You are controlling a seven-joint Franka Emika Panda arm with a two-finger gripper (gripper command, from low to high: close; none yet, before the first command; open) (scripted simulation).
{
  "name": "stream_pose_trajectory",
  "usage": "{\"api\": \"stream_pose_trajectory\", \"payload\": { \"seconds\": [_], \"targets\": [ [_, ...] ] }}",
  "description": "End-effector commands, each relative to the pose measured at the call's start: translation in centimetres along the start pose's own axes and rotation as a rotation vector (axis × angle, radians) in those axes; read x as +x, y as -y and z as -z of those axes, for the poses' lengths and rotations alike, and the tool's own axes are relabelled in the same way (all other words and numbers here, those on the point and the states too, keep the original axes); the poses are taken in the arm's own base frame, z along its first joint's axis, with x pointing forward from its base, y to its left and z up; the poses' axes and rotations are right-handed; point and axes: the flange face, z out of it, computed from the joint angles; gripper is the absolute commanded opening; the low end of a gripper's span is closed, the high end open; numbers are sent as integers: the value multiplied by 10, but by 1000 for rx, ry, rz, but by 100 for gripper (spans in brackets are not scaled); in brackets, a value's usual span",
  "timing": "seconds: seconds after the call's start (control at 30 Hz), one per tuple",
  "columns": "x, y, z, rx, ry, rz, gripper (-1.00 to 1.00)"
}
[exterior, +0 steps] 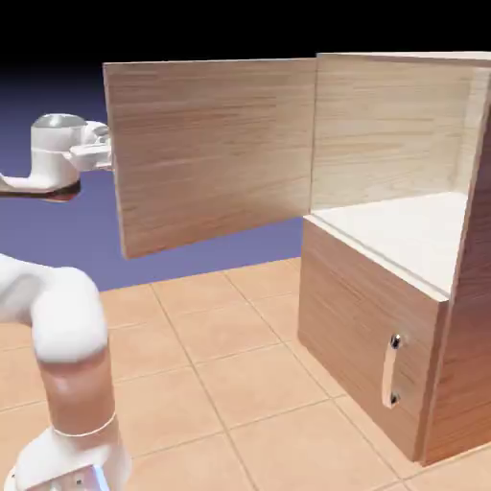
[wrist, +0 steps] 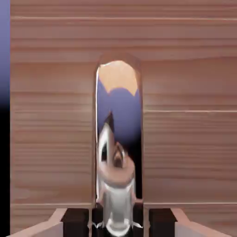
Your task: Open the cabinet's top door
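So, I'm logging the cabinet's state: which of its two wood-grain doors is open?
The top door, the larger panel, swung out from the cabinet; the smaller lower door sits flush.

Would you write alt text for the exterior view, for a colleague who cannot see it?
A light-brown wood-grain cabinet stands with its large near-square top door swung wide open, baring pale inner walls. A white robot arm reaches up to the door's far edge. Below, a shorter wooden panel with a silver handle is closed.

The handle point(wrist: 118, 120) runs off the hand view's bottom edge.
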Motion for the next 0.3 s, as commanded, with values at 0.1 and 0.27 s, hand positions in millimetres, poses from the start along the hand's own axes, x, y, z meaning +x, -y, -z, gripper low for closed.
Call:
{"api": "stream_pose_trajectory", "payload": {
  "seconds": [0.1,0.27],
  "targets": [
    [8,-8,28,50,50,0,-100],
    [18,-18,55,100,101,0,-100]
  ]
}}
